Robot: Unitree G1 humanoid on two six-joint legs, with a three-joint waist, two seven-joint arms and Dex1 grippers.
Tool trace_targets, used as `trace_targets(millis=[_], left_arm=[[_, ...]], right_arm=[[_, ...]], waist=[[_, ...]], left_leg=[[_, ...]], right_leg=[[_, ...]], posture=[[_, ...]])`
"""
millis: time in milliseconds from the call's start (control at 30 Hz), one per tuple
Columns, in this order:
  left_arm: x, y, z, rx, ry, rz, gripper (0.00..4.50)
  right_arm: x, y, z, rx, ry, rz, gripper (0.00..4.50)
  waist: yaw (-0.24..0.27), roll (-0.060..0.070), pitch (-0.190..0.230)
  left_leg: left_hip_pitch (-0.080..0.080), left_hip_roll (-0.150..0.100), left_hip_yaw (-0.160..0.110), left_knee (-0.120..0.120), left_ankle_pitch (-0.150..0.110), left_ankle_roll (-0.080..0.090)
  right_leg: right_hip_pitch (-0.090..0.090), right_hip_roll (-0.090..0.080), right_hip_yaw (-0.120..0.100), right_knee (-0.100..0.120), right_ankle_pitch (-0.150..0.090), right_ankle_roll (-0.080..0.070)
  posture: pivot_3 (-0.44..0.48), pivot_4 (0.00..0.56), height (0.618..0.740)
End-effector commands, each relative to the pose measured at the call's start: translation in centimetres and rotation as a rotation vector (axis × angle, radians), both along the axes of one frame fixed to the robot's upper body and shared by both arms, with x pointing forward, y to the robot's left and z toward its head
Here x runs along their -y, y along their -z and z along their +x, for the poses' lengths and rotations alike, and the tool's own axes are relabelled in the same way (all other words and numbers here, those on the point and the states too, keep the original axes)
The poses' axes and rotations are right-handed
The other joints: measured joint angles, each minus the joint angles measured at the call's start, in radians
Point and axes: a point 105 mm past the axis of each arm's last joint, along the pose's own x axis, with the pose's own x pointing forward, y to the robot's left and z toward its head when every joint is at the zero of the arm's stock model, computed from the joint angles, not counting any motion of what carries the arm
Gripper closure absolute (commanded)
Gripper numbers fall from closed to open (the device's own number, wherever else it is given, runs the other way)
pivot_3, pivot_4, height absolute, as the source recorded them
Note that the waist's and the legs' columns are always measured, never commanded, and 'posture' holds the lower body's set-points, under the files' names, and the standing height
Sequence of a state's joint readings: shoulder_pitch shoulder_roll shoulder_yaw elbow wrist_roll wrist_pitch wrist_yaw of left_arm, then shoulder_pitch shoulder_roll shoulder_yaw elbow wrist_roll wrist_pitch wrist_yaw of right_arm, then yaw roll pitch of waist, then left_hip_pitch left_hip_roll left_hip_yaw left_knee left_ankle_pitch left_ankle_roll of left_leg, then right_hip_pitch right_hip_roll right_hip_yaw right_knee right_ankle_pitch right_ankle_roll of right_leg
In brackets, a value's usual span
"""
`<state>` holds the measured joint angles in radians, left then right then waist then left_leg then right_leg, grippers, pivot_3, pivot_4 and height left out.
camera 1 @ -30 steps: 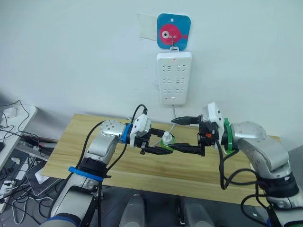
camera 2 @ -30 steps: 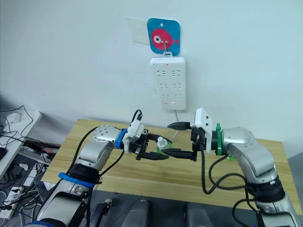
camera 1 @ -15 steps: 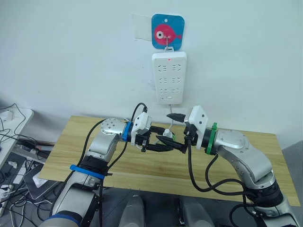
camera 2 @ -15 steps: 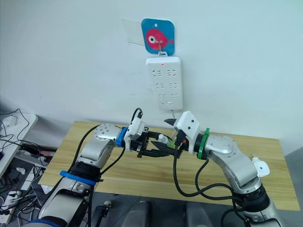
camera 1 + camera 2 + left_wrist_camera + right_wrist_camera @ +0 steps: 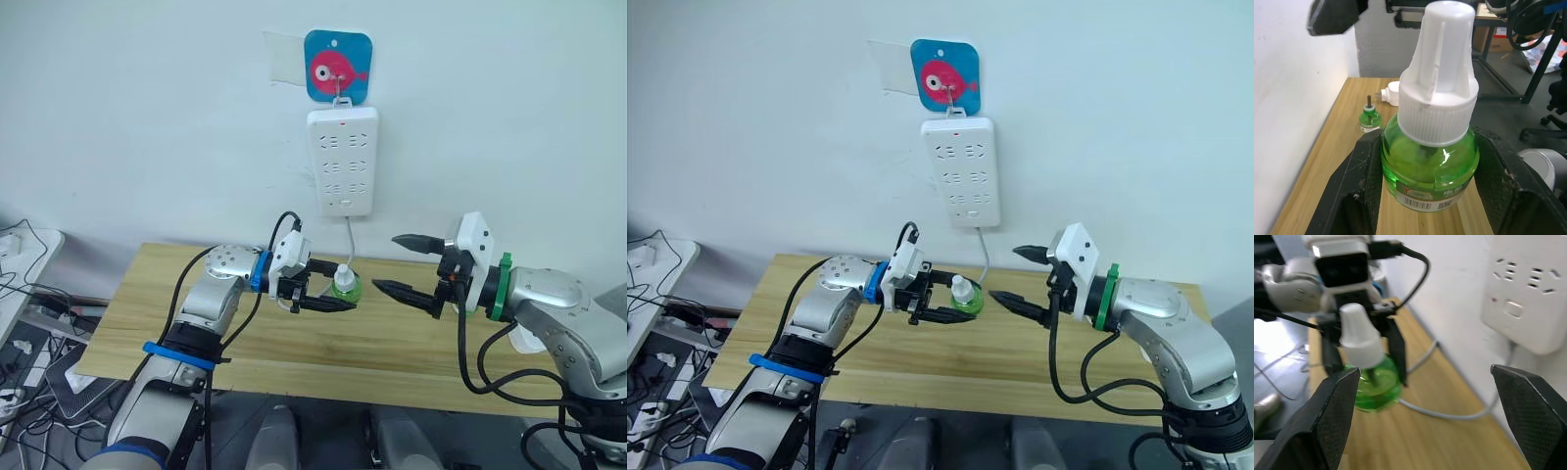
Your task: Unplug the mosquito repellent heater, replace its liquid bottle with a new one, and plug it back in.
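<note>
My left gripper (image 5: 331, 291) is shut on a green liquid bottle (image 5: 345, 286) with a tall white cap (image 5: 1442, 73), held upright well above the wooden table (image 5: 196, 323). My right gripper (image 5: 388, 262) stands open a short way to the bottle's right, fingers spread and pointing at it without touching. In the left wrist view, past the held bottle, the white mosquito repellent heater (image 5: 1391, 93) lies on the table. A small uncapped green bottle (image 5: 1370, 120) with a bare wick stands beside it.
A white power strip (image 5: 343, 162) hangs on the wall under a blue fish hook (image 5: 338, 66). Its cable (image 5: 350, 245) drops to the table behind the bottle. A low stand with cables (image 5: 20, 255) sits at the far left.
My right gripper has pulled back to the right, away from the bottle's cap, and now stands apart with its fingers open. The left gripper still holds the bottle in place.
</note>
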<state>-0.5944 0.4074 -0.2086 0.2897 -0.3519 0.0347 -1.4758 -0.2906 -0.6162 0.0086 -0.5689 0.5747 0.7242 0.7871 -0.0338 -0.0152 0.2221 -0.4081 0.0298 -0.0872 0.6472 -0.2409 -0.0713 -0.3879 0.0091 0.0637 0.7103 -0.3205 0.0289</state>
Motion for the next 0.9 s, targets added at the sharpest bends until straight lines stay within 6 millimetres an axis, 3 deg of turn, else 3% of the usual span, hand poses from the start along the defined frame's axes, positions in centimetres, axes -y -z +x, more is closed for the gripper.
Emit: trace_targets(millis=[33,200,333,467,567,700,833,900], left_arm=[[0.2,-0.8,0.1,0.036,0.016,-0.018,2.27],[0.4,-0.9,0.2,0.042,0.020,-0.019,2.27],[0.5,-0.9,0.0,0.042,0.027,-0.018,2.27],[0.6,-0.8,-0.1,0.041,0.031,-0.016,2.27],[0.7,-0.8,0.0,0.041,0.031,-0.018,2.27],[0.6,-0.9,0.2,0.041,0.022,-0.020,2.27],[0.3,-0.8,0.3,0.040,0.018,-0.018,2.27],[0.3,-0.8,0.3,0.041,0.019,-0.015,2.27]], right_arm=[[-2.7,-0.6,-1.3,0.017,-0.105,0.033,0.04],[-4.6,0.1,0.1,0.048,-0.070,0.043,0.04],[-4.6,0.3,2.0,0.089,0.025,0.041,0.04],[-4.4,0.4,2.3,0.098,0.045,0.034,0.04],[-3.4,0.5,2.3,0.098,0.069,0.020,0.04],[-0.4,-0.2,2.2,0.081,0.132,0.021,0.04],[2.0,-0.5,1.2,0.053,0.142,0.000,0.04],[2.2,-0.3,0.4,0.016,0.104,-0.019,0.04]], waist=[[0.000,0.000,0.000],[0.002,0.000,0.000],[0.002,0.000,0.000],[0.002,0.000,0.000],[0.002,0.000,0.000],[0.003,0.000,0.000],[0.003,0.000,0.000],[0.003,0.000,0.000]], left_leg=[[0.000,0.000,0.000,0.000,0.000,0.000],[0.000,-0.001,0.000,0.001,0.002,-0.002],[0.000,-0.001,0.000,0.000,0.002,-0.002],[0.000,0.000,0.000,0.000,0.002,-0.002],[0.000,-0.001,0.000,0.000,0.002,-0.002],[0.000,-0.001,0.000,0.000,0.002,-0.002],[0.000,-0.001,0.000,0.000,0.002,-0.002],[0.000,-0.001,0.000,0.000,0.002,-0.002]], right_leg=[[0.000,0.000,0.000,0.001,0.000,0.000],[0.000,0.000,0.000,0.002,0.000,0.000],[0.000,-0.001,0.000,0.002,0.000,0.000],[-0.001,-0.001,0.000,0.002,0.000,0.000],[-0.001,-0.001,0.000,0.002,0.000,0.000],[0.000,-0.001,0.000,0.002,0.000,0.000],[0.000,-0.001,0.000,0.002,0.000,0.000],[0.000,-0.001,0.000,0.002,0.000,0.000]], posture=[[0.040,0.160,0.740],[0.037,0.159,0.740],[0.031,0.160,0.740],[0.023,0.160,0.740],[0.021,0.160,0.740],[0.021,0.160,0.740],[0.012,0.166,0.740],[0.009,0.166,0.740]])
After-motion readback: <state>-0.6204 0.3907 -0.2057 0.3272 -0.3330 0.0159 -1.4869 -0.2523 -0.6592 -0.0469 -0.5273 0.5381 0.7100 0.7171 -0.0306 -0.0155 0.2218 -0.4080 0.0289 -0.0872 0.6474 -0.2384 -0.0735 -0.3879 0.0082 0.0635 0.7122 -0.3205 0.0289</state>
